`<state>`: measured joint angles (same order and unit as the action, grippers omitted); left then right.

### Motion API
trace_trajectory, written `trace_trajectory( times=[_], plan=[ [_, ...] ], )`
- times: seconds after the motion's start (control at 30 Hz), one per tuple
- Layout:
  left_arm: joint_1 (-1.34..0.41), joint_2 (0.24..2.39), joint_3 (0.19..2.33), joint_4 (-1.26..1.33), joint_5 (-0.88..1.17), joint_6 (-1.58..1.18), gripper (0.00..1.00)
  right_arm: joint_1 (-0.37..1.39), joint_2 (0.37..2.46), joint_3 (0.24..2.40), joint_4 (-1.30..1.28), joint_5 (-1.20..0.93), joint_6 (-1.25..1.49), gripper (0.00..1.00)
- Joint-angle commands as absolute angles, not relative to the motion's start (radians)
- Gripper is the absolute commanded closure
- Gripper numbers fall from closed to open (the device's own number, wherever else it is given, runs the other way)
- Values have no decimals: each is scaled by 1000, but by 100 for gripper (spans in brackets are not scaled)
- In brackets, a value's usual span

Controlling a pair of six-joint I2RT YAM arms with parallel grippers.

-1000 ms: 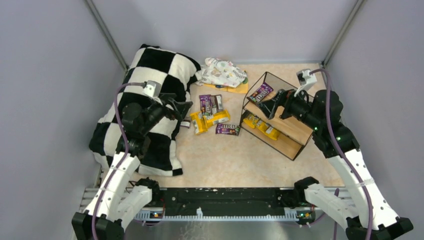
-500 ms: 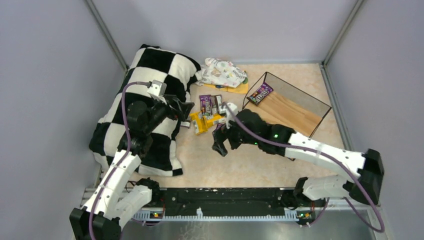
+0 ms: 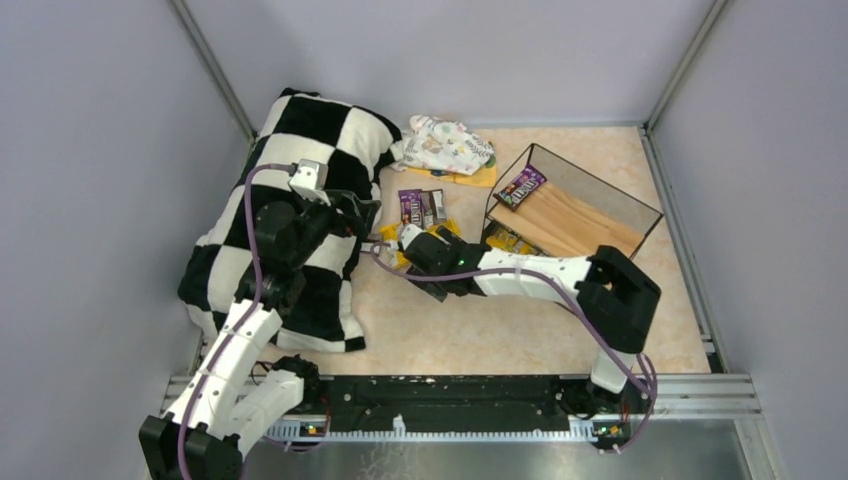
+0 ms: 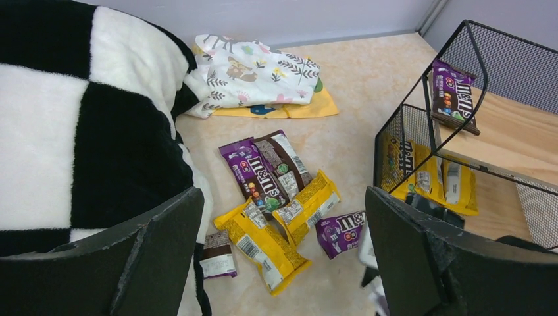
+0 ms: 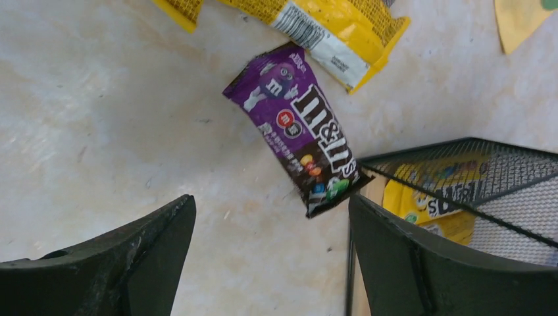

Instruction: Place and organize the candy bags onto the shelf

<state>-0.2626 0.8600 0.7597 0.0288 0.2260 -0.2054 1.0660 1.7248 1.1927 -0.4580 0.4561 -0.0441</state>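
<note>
candy bag (image 5: 294, 125) lies flat under right gripper (image 5: 271, 207), fingers (image 5: 125, 260) spread.

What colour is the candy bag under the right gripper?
The candy bag is purple with white letters; the right wrist view shows it best.

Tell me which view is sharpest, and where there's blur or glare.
Right wrist: purple M&M's packet crisp, lettering readable, slight sheen; its fingers dark, soft. Left wrist: floor packets clear, near fingers blurred. Top external: even light, faint shadows, packets small.
</note>
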Motion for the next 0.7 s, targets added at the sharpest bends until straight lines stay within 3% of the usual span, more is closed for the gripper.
trace_trajectory(
  times=[0.0,0.2,0.37,0.67],
  plan=[
    [-267,866,802,53,220,-189,2,1057,1812,1274,-379,582,-185,14],
    [-267,868,802,54,225,-183,2,942,1892,1364,-364,359,-137,14],
    [-267,876,802,54,231,-183,2,888,1940,1387,-346,286,-122,8],
    [-267,885,803,54,233,-183,2,833,1959,1329,-340,140,-10,11]
  ],
)
